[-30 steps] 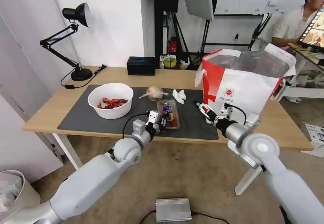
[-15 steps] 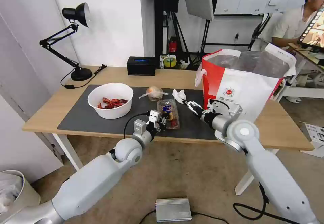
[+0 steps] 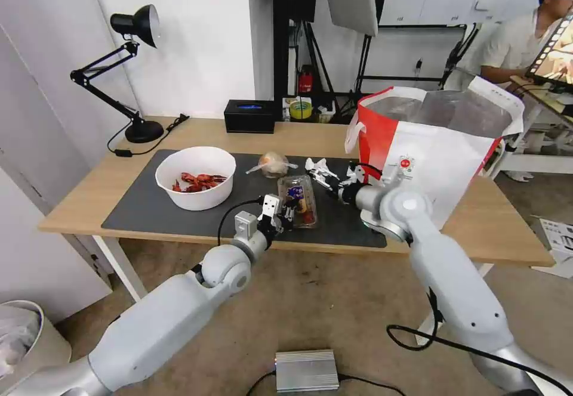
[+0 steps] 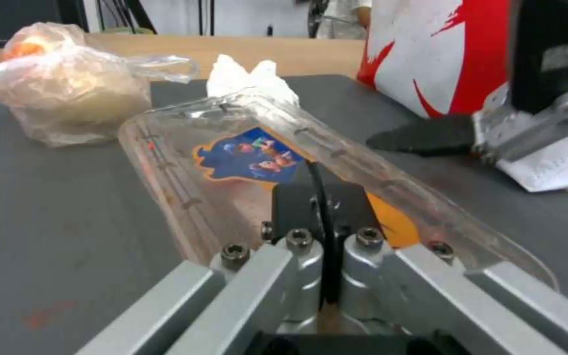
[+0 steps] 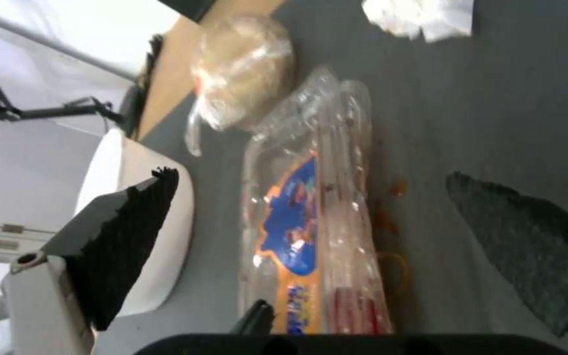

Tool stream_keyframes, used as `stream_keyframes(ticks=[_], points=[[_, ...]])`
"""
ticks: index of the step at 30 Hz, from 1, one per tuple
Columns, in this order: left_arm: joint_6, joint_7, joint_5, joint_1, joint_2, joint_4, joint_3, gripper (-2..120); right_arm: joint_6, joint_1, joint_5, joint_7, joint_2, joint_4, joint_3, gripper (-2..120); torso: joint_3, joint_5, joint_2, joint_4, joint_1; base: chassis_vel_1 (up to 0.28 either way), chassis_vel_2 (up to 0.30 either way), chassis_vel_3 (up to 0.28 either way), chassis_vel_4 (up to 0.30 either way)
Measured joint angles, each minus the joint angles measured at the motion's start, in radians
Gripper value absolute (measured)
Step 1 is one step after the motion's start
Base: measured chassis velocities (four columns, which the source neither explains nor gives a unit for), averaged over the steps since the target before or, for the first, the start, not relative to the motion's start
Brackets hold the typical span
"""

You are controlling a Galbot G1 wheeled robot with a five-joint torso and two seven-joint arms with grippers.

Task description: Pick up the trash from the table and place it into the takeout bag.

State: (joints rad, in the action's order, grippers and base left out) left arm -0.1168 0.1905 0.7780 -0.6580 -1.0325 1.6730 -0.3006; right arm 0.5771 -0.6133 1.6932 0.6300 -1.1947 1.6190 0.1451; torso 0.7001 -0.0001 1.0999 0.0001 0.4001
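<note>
- The clear hinged tray with a blue-and-orange label lies on the dark mat of the tabletop, between the white bowl of crayfish shells and the takeout bag
- Left claw is clenched on the tray's near end
- Right claw hangs released just beside the crumpled tissue, over the tray's far end
- The knotted bag sits just behind the tray

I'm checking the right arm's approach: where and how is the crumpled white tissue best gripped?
Probably pinch the crumpled white tissue from above, on its raised folds. It lies low and loose on the grey mat, offering no firm edge, and the takeout bag blocks its right. The right gripper, open, is beside it.
</note>
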Motion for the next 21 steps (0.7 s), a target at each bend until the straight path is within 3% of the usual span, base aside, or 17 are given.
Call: stream_keyframes(ticks=[21], points=[[0.02, -0.001, 0.005, -0.019, 0.007, 0.008, 0.014, 0, 0.052, 0.04, -0.033, -0.004, -0.067, -0.079, -0.033, 100, 0.0, 0.0001, 0.0, 0.0, 0.0, 0.0, 0.0, 0.0, 0.0]])
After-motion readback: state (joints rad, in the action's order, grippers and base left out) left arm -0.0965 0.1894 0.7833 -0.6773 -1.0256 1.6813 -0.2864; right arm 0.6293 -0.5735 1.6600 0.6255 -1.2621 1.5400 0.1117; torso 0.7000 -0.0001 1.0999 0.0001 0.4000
